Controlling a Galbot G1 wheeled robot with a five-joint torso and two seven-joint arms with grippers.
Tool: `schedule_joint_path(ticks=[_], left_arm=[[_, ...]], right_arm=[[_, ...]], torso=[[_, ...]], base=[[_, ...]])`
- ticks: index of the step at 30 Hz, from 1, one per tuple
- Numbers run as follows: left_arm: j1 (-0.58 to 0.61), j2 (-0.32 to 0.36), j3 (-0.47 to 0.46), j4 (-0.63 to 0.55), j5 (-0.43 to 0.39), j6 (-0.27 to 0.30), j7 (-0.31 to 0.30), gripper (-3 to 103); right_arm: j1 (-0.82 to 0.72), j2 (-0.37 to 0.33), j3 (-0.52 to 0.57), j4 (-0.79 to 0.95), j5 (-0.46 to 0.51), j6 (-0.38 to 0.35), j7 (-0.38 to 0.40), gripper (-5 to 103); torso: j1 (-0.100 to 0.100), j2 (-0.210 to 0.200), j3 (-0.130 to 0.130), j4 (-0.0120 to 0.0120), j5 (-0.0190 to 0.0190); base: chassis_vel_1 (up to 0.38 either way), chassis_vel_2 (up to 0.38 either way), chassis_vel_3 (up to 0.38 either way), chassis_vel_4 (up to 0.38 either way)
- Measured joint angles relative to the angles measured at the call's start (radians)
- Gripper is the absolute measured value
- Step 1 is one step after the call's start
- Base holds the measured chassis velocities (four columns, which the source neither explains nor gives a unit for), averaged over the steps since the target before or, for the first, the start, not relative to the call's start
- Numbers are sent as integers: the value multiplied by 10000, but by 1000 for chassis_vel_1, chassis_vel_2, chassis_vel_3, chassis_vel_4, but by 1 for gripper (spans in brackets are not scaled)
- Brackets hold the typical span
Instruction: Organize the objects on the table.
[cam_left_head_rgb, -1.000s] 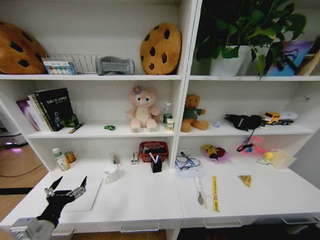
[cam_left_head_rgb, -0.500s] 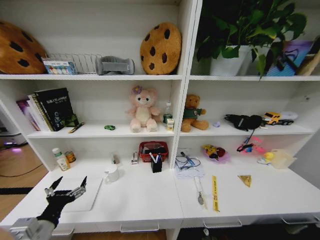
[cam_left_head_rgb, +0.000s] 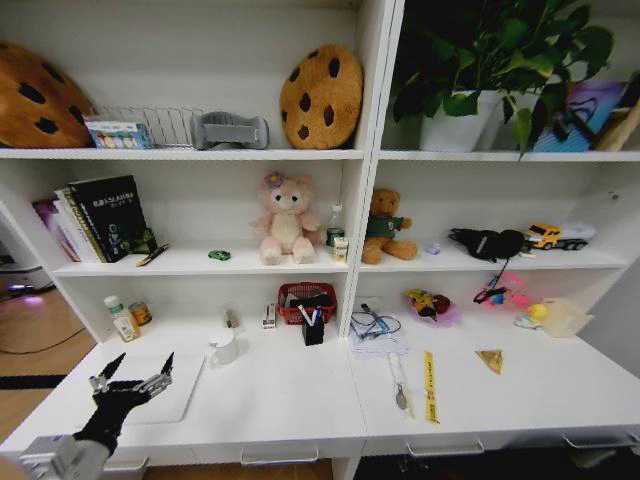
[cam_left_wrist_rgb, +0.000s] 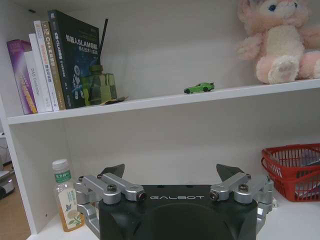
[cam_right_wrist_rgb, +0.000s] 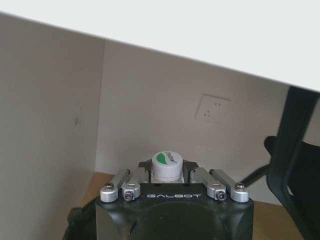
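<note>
Left end effector (cam_left_head_rgb: 132, 378) spread above white table (cam_left_head_rgb: 290, 400) (silver laptop (cam_left_head_rgb: 165, 388) beneath), right end effector (cam_right_wrist_rgb: 166, 176) pinching small bottle (cam_right_wrist_rgb: 166, 167) under it

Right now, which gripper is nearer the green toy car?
Left. The left gripper hovers open over the desk below the car's shelf; the right gripper is under the desk, holding a bottle.

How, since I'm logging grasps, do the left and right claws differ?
The left claw is open and empty; the right claw is shut on a white-capped bottle. The left claw hangs over the desk; the right claw faces a wall socket. Both are black with silver fingers.
</note>
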Motion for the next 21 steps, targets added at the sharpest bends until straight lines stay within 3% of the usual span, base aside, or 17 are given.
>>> schedule_joint_path(ticks=[3,7,8,11,12,14,16,17,21], left_arm=[[0,0,0,0,0,0,-1,100],[0,0,0,0,0,0,0,100],[0,0,0,0,0,0,0,100],[0,0,0,0,-1,0,0,100],[0,0,0,0,-1,0,0,100],[0,0,0,0,0,0,-1,100],[0,0,0,0,0,0,0,100],[0,0,0,0,0,0,0,100],[0,0,1,-1,0,0,0,100]], right_arm=[[115,48,-11,-90,-3,-23,-19,37],[190,105,-42,-246,-40,-23,-34,58],[190,105,-42,-246,-40,-23,-34,58],[-248,93,36,57,-37,62,16,75],[-248,93,36,57,-37,62,16,75],[-1404,-140,160,1253,156,-259,-5,85],[-1909,-261,167,1620,312,-312,-32,85],[-2643,-390,232,1952,522,-173,-56,95],[-3707,-430,457,2561,966,166,-141,100]], torso=[[0,0,1,-2,0],[-2,1,0,-3,0],[-2,1,0,-3,0],[-2,0,0,3,3],[-2,0,0,3,3],[-1,1,-1,-1,0],[-2,1,-1,-4,-4],[-2,1,-1,-12,-2],[-4,1,-2,-4,0]], base=[[0,0,0,0],[0,0,0,0],[0,0,0,0],[0,0,0,0],[0,0,0,0],[0,0,0,0],[0,0,0,0],[0,0,0,0],[0,0,0,0]])
